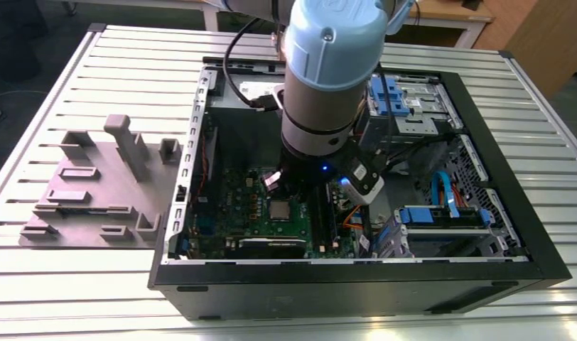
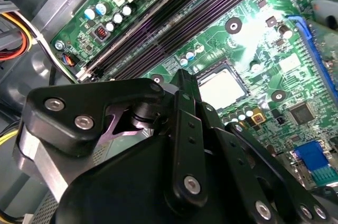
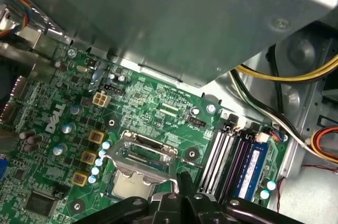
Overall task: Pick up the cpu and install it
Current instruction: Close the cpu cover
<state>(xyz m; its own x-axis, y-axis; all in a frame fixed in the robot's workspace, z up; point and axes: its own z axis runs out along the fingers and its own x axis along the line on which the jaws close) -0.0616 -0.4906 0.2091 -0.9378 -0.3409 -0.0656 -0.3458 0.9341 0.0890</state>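
Note:
The cpu (image 1: 281,209) is a small silvery square lying flat in its socket on the green motherboard (image 1: 234,202), inside the open computer case. It appears in both wrist views (image 2: 222,87) (image 3: 131,186), with the shiny socket frame (image 3: 141,155) standing raised over one edge of it. My gripper (image 3: 182,189) hangs low over the board, close beside the cpu, and its black linkage (image 2: 182,129) covers part of the socket. Nothing visible is held in it.
The case walls (image 1: 364,273) ring the board. Dark memory slots (image 3: 227,155) run beside the socket. Yellow and orange cables (image 3: 296,76) and blue drive bays (image 1: 440,213) sit on the exterior view's right. A matte grey tray (image 1: 89,185) lies outside the case on the exterior view's left.

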